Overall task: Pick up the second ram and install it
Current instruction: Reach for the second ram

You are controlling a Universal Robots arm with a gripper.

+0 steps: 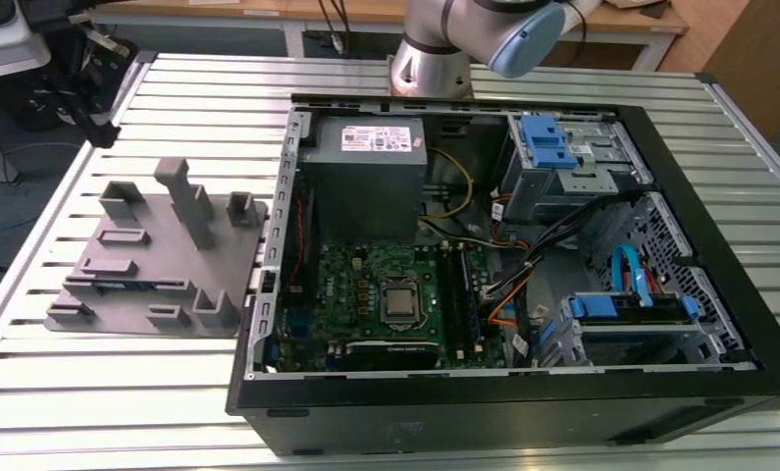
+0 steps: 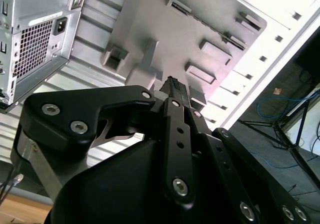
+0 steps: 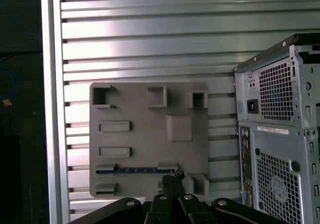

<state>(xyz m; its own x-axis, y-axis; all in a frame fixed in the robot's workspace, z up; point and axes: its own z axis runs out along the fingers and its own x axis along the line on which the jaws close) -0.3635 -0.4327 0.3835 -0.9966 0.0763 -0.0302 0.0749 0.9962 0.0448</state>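
Hovering over grey fixture plate (image 3: pixel 150 134), pincer (image 3: pixel 176 176) closed, empty; second ram (image 3: pixel 135 170) lies in plate slot below, untouched.

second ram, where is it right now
The second ram sits in a slot of the grey fixture plate, on the exterior view's left of the open computer case.

second ram (image 3: pixel 135 170), thin blue-green strip, on edge in fixture plate (image 3: pixel 150 129)

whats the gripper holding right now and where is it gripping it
Nothing is held. The gripper is shut and empty, apart from the grey fixture plate, and the second ram lies in its slot on that plate.
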